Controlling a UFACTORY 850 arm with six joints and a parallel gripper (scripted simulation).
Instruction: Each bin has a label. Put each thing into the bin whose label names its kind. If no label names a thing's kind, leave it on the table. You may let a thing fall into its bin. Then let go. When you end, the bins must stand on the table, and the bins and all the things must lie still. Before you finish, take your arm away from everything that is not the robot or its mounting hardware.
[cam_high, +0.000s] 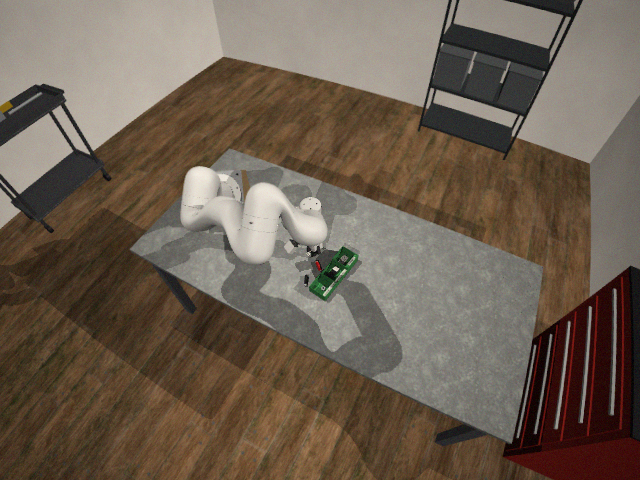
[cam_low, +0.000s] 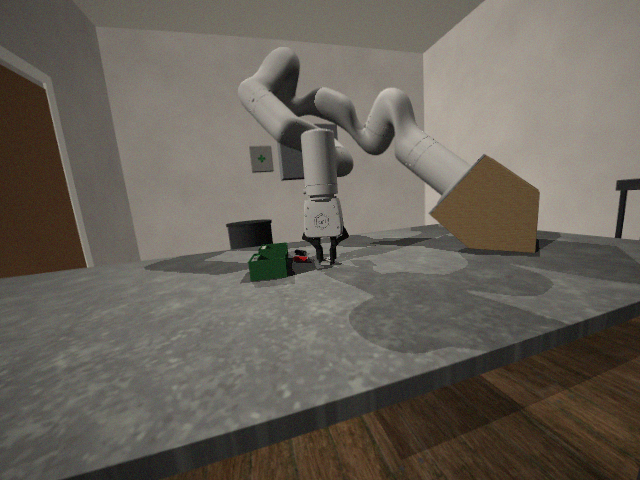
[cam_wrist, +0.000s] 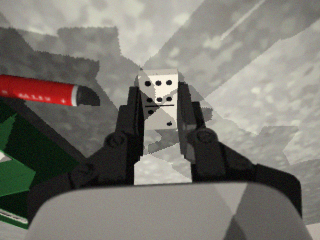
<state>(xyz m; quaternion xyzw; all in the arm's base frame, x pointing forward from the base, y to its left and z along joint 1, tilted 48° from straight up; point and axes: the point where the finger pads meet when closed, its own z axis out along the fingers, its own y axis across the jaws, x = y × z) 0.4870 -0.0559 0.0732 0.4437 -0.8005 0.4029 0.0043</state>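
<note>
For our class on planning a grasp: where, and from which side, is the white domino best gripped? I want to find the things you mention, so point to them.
Grip the domino (cam_wrist: 159, 90) by its two long edges, near the middle, coming from above. It lies flat with its dotted face up, so the narrow width between those edges should suit the fingers, which already stand along both sides.

Gray table (cam_high: 444, 289) (cam_low: 206, 335) (cam_wrist: 230, 65) under green bins (cam_high: 326, 294) (cam_low: 268, 267) (cam_wrist: 45, 145), red battery (cam_high: 318, 265) (cam_low: 301, 259) (cam_wrist: 40, 90).
</note>
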